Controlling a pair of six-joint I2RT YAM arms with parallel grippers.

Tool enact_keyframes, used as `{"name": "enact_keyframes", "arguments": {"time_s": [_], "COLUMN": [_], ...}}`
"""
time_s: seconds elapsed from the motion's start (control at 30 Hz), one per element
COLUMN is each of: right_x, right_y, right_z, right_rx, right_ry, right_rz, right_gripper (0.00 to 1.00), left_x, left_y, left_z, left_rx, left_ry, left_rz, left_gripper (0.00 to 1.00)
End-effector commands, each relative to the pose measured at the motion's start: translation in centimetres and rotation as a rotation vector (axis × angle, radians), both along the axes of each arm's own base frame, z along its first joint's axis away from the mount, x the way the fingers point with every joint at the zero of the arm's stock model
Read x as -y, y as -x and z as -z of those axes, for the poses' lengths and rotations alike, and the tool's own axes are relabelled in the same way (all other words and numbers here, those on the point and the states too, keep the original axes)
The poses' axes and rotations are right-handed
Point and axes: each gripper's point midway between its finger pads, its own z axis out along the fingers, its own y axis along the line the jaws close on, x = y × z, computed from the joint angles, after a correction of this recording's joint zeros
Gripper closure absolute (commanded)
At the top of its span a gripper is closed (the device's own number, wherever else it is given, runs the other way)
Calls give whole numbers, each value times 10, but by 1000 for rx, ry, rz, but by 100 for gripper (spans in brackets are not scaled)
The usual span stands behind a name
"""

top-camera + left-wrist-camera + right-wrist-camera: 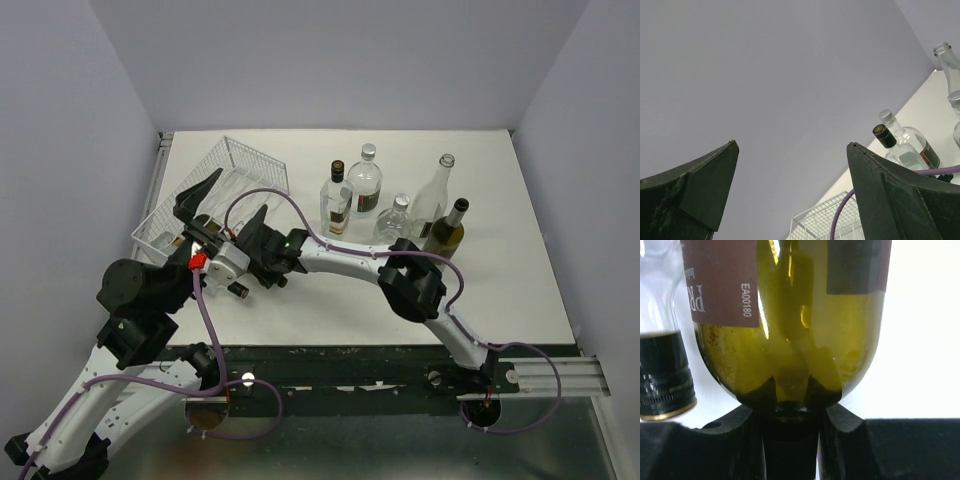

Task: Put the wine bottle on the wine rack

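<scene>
Overhead, wine bottle [790,340] mostly hidden; right gripper [790,412] jaws pinch its neck, left gripper [792,145] jaws gape over wine rack [250,165].

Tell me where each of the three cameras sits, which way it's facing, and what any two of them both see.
Top external: above and behind the bases, looking down on the table; both arms show.
Left wrist: on the left gripper, tilted up at the wall; its two open fingers show.
Right wrist: on the right gripper, close on the wine bottle; its fingers flank the neck.
Shared: top and left wrist both show the wine rack and the dark-capped bottle.
</scene>
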Motion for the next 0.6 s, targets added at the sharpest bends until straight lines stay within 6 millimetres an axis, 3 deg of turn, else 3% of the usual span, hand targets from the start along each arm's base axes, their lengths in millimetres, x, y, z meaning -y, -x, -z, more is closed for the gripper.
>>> {"name": "enact_keyframes", "arguments": {"time_s": [0.0, 0.2, 0.57], "right_x": [-61, -75, -76], "right_y": [-36, -47, -61], "right_z": [-68, -64, -46], "right_rx": [188, 214, 250], "right_ry": [-241, -231, -179], "right_rz": [9, -3, 26], "right_gripper": [99, 99, 97], "left_x": [-6, -13, -20], "left_y": [5, 8, 10], "left_z": [-4, 0, 6], "left_rx": [-36, -46, -65], "left_ry": [14, 12, 11], "left_rz": [-1, -16, -38], "left_gripper": [1, 1, 1]}}
